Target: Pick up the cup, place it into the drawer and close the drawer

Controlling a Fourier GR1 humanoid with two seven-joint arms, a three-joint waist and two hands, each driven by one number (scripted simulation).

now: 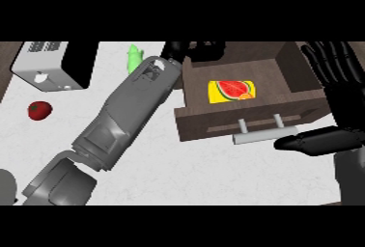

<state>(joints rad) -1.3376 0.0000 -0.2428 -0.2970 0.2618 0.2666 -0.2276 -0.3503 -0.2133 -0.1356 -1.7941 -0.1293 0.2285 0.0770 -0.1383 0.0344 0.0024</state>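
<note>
Your left hand (191, 49) sits at the open drawer's (299, 103) back left corner, fingers curled, contents not discernible. Your right hand (335, 72) rests spread at the drawer's right. A yellow, fruit-printed cup (231, 91) lies inside the drawer.

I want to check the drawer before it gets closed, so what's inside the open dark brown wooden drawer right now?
Inside the dark brown wooden drawer lies a yellow cup with a watermelon picture. The black left hand covers the drawer's back left corner, so whatever is there cannot be seen.
</note>
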